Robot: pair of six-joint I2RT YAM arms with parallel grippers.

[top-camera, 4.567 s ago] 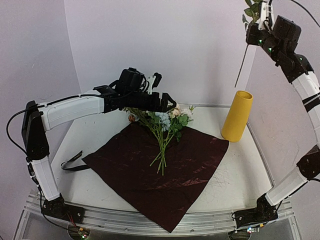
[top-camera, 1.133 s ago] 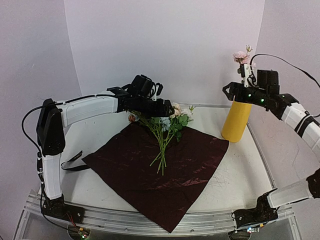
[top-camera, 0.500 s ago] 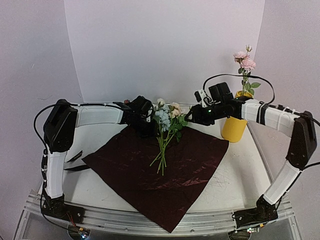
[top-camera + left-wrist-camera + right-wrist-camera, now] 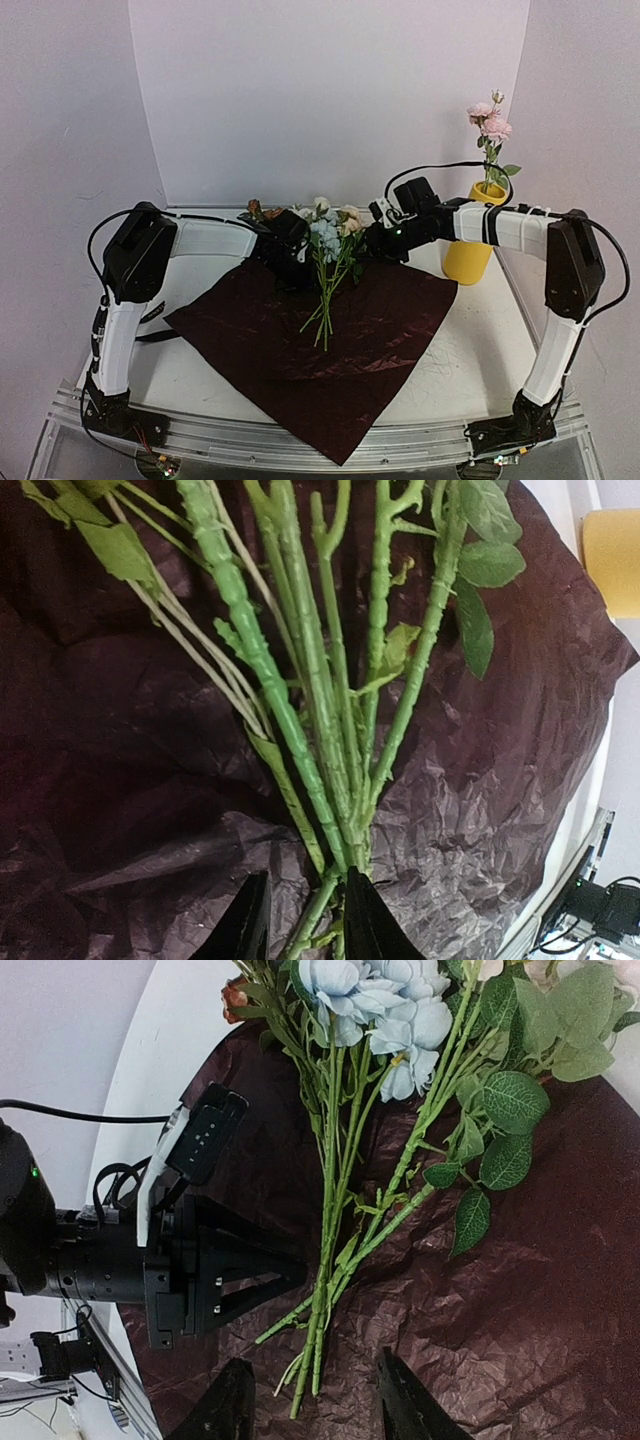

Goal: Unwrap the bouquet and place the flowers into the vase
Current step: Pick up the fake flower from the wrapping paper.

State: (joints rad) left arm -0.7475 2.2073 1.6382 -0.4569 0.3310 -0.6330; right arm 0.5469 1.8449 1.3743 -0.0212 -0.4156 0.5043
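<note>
The flowers point(image 4: 326, 262) lie loose on the flat dark red wrap point(image 4: 330, 350), heads toward the back. A pink flower point(image 4: 487, 120) stands in the yellow vase point(image 4: 468, 255) at the right. My left gripper point(image 4: 305, 922) is low over the wrap point(image 4: 120, 730), open by a narrow gap, with one green stem point(image 4: 318, 905) between its fingers and the stem bundle point(image 4: 300, 680) fanning out ahead. My right gripper point(image 4: 315, 1400) is open wide, and the stem ends point(image 4: 318, 1345) lie between its fingers without touching them. Opposite it is the left gripper point(image 4: 290, 1278).
A black ribbon point(image 4: 148, 322) lies on the white table point(image 4: 470, 340) left of the wrap. The vase point(image 4: 612, 545) stands just off the wrap's right corner. Both arms meet over the back of the wrap, one on each side of the bunch.
The right arm left the pink flower in the vase and swung left and down to the bunch. The left arm dropped to the stems. The left gripper's jaws have narrowed, and the right's have opened.
</note>
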